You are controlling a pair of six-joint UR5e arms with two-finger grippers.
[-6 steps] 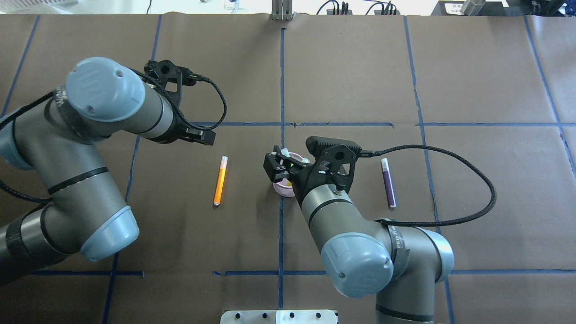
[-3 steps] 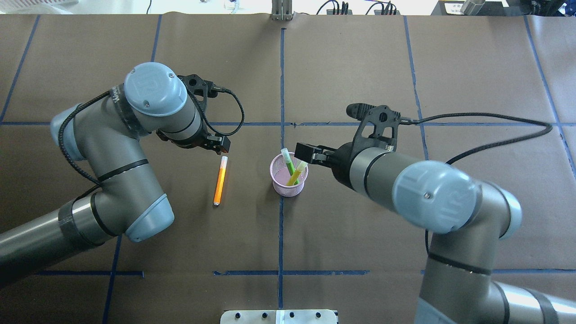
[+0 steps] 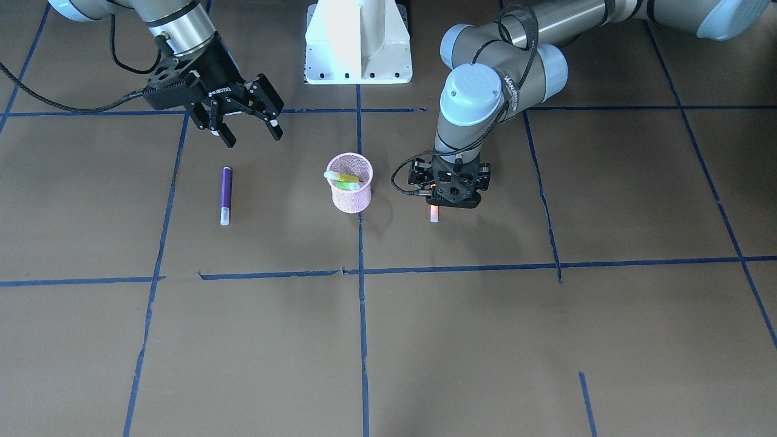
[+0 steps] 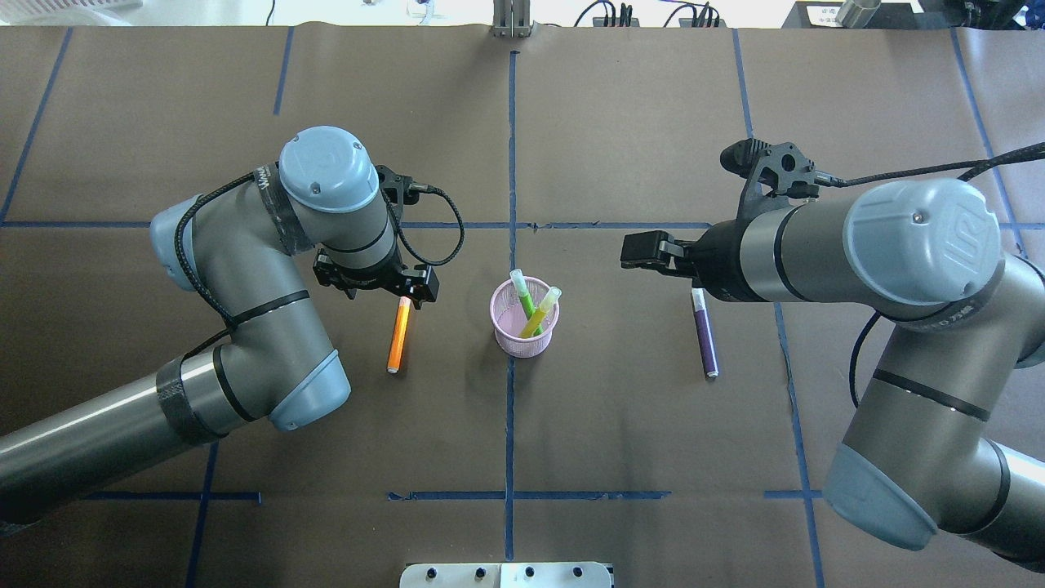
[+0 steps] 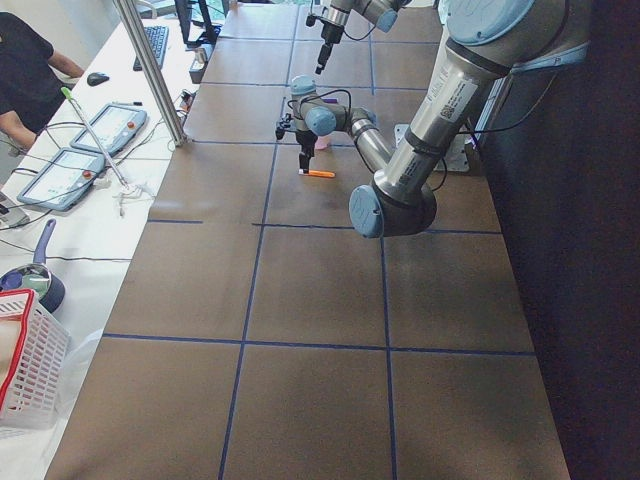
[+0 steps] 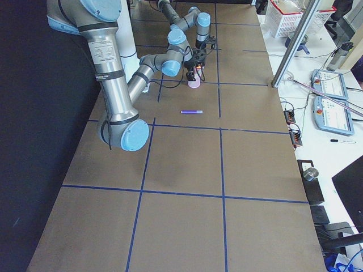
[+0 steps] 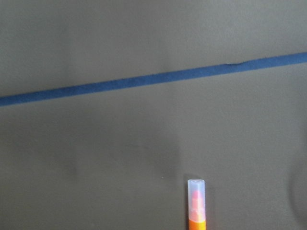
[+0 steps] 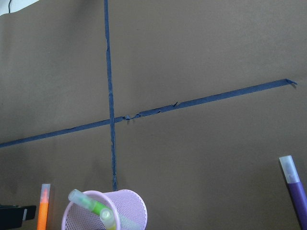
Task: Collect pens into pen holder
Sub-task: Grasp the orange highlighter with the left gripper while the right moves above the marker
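Jaws of the left pincer (image 3: 448,195) are hidden beneath its own wrist over the orange pen (image 4: 398,335), cut off below its cap in the left wrist view; the right wrist view crops the purple pen (image 8: 297,194) and holder (image 8: 129,213).

My table (image 4: 620,425) is covered in brown paper crossed by blue tape lines (image 4: 510,147), and the pink pen holder (image 4: 522,345) stands upright near its middle, its base on the line that runs straight away from me. To the holder's left, on my side, the orange pen (image 4: 397,339) lies flat. To its right and farther off lies the purple pen (image 4: 705,336), both roughly parallel to that line with their pale caps pointing away from me. Straight back from the holder, at my edge, sits a white base plate (image 3: 358,42).
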